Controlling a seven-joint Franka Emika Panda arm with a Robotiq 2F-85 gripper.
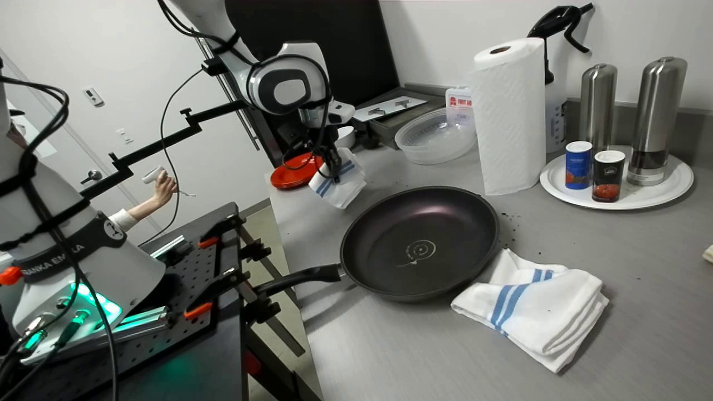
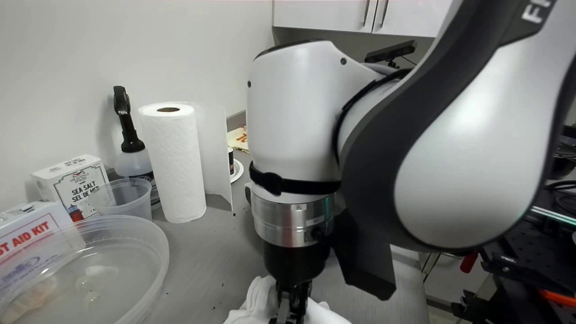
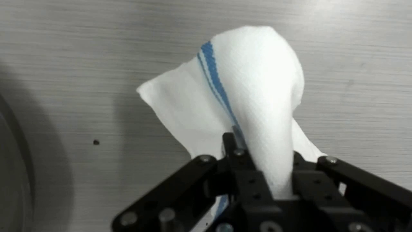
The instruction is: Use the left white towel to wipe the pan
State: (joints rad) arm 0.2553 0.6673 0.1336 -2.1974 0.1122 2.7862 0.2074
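Note:
My gripper (image 1: 335,171) is shut on the left white towel (image 1: 350,186), a thin white cloth with blue stripes. In the wrist view, a thick fold of the towel (image 3: 254,71) rises between the fingers (image 3: 229,145) and loose corners spread to both sides. The right fingertip is partly covered by cloth. Whether the towel touches the counter, I cannot tell. The pan (image 1: 390,253), round and black with a long handle, lies beside the towel in an exterior view, apart from it. Only a rim section of the pan (image 3: 13,180) shows at the wrist view's left edge.
Against the pan's near right side lies a folded, thicker striped towel (image 1: 548,320). Behind stand a paper-towel roll (image 1: 508,122), a clear plastic bowl (image 1: 431,147) and a white plate (image 1: 663,192) with shakers. A red plate (image 1: 289,175) sits behind the gripper. Dark crumbs (image 1: 512,223) dot the counter.

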